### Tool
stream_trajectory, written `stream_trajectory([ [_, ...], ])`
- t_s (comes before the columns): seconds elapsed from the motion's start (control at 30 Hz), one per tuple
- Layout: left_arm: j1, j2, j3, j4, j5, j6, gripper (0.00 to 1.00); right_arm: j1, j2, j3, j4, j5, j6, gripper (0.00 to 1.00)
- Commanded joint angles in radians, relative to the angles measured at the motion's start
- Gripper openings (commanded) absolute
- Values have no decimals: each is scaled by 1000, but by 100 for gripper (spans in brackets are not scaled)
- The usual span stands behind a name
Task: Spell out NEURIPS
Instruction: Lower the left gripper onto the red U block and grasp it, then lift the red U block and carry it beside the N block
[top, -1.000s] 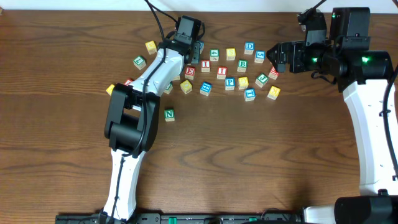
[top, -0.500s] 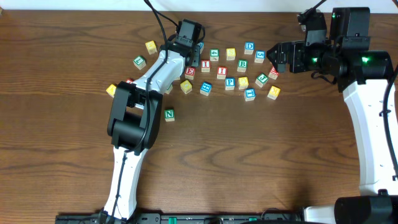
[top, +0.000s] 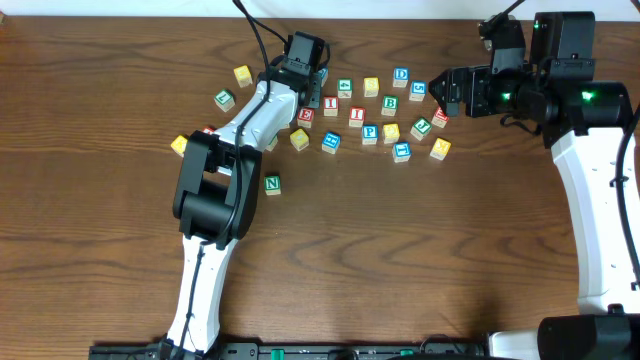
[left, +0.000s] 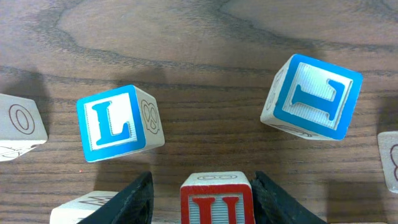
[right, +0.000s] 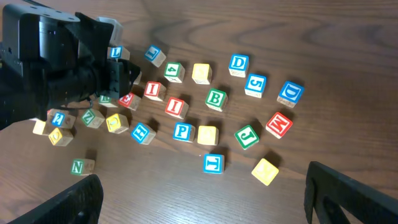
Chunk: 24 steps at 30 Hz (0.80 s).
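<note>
Red-lettered wooden cube (left: 217, 200) sits on the brown wooden table (left: 205, 37) between the jaws of the left claw (left: 202, 179), at the left end of the scattered cluster of cubes. The jaws stand parted astride it, not clamped: one is right at its side, the other leaves a strip of table showing. A blue L cube (left: 115, 130) and another blue-lettered cube (left: 314, 96) lie just beyond. The green N cube (top: 272, 184) lies apart from the cluster, beside the left arm (top: 215, 190). The blue P cube (top: 369, 132) lies mid-cluster. The right claw (top: 441, 92) hangs spread wide, gripping nothing, at the cluster's right end.
</note>
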Motion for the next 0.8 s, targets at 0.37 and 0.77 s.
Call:
stream_trajectory([
  [0.37, -14, 13, 6, -30, -13, -16, 34, -4, 6, -5, -1, -8, -12, 99],
  [0.77, -13, -63, 8, -29, -13, -16, 31, -4, 6, -5, -1, -8, -12, 99],
])
